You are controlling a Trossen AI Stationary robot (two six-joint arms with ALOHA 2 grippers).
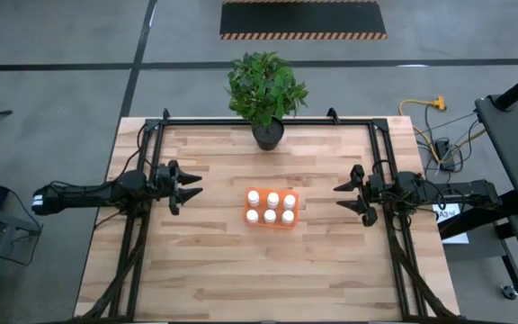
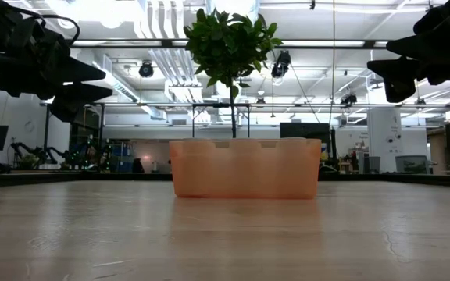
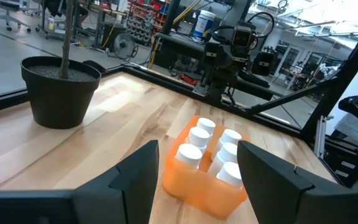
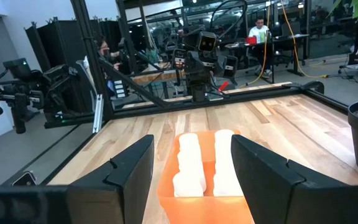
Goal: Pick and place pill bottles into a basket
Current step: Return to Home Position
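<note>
Jaws of the left gripper (image 1: 196,186) stand apart and hold nothing; it hangs above the left side of the worktop (image 1: 205,270), pointing right. At mid-worktop sits the orange basket (image 2: 244,168), well apart from both arms, with all six white pill bottles (image 1: 270,216) upright inside it in two rows of three, caps up. Beyond it, at the far edge, stands a black plant pot (image 1: 267,133) with a leafy plant. On the right, the right gripper (image 1: 340,196) faces left toward the basket, its jaws likewise apart and empty.
</note>
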